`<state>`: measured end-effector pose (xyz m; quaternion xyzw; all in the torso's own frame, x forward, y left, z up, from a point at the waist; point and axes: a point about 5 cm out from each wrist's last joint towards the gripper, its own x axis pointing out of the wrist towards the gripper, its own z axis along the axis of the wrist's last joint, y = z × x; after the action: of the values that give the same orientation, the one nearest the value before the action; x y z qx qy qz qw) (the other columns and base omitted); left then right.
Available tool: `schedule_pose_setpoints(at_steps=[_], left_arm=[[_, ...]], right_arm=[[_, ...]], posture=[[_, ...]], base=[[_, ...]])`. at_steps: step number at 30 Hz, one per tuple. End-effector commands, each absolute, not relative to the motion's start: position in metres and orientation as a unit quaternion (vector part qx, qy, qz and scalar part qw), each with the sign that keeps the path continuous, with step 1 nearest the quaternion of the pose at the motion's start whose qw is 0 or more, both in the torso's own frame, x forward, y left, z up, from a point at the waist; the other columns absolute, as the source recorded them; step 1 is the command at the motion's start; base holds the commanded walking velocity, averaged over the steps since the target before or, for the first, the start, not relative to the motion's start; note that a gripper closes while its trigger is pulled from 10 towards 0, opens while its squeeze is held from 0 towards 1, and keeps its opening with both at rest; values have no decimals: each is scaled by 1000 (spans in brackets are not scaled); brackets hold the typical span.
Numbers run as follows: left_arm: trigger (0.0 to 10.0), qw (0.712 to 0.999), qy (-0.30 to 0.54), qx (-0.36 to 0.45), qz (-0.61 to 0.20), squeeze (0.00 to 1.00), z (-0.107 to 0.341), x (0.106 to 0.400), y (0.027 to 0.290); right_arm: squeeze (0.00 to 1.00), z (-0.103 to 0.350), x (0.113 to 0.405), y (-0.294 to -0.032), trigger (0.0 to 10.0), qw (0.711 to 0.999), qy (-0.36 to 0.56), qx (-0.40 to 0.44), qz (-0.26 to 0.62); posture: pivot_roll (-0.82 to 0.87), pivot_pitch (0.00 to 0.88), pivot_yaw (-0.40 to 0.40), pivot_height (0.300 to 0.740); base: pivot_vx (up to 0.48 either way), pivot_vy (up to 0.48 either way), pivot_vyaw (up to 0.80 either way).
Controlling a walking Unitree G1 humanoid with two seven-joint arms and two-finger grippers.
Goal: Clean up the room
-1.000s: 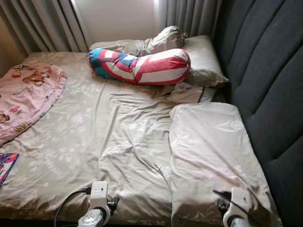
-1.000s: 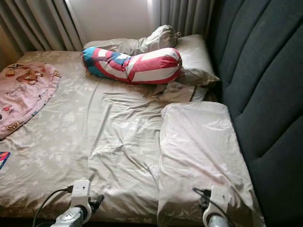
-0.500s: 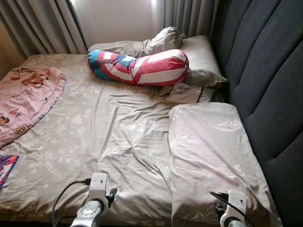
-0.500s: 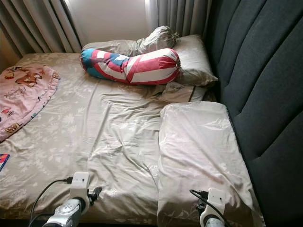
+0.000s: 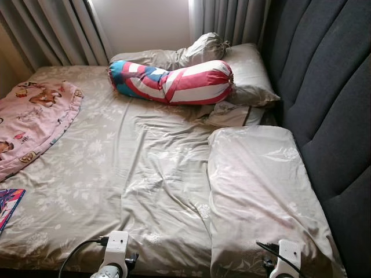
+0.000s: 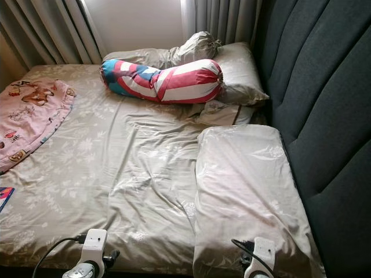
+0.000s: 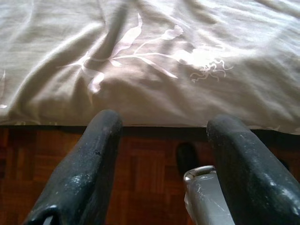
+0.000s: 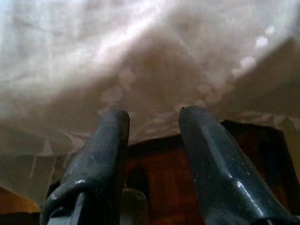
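Beige satin-like sheet [image 5: 145, 168] with a pale floral print is lying rumpled over the bed [image 5: 69, 231], creased toward the lower middle of the frame. A long, flat pillow [image 5: 258, 191] in the same glossy fabric is lying at the lower right, against the dark grey padded headboard [image 5: 324, 87]. At the upper middle a tube-shaped bolster [image 5: 174, 81] in red, white and blue stripes is resting in front of two crumpled beige pillows [image 5: 246, 72]. A soft pink blanket [image 5: 32, 119] with cartoon prints is spreading over the left edge, and grey pleated curtains [image 5: 52, 29] are hanging behind.

The left claw [image 7: 164, 136] is hovering at the sheet's near edge over brown parquet floor [image 7: 140, 159], its black fingers [image 7: 89, 164] spread wide and empty. The right claw [image 8: 152, 140] is hanging by the pillow's hem, fingers parted, gripping nothing.
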<state>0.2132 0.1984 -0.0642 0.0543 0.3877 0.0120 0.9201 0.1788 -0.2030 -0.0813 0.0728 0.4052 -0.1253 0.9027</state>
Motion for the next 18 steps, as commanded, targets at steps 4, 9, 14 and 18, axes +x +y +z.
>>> schedule_pose_setpoints(at_steps=[4, 9, 14, 18], left_arm=[[10000, 912, 405, 61, 8, 0, -69, 206, 199], [10000, 909, 412, 62, 8, 0, -70, 204, 199], [10000, 909, 412, 65, 8, 0, -69, 206, 201], [10000, 909, 412, 69, 7, 0, -69, 206, 201]], right_arm=[[0, -83, 176, -202, 10000, 899, 413, 76, -126], [0, -83, 178, -200, 10000, 898, 416, 77, -118], [0, -84, 177, -199, 10000, 896, 420, 79, -120], [0, -84, 176, -199, 10000, 895, 422, 81, -121]], posture=[[-53, 32, 30, 740], [-52, 29, 34, 740], [-34, 26, 39, 740], [-32, 27, 38, 740]], base=[[0, 0, 0], [0, 0, 0], [0, 0, 0], [0, 0, 0]])
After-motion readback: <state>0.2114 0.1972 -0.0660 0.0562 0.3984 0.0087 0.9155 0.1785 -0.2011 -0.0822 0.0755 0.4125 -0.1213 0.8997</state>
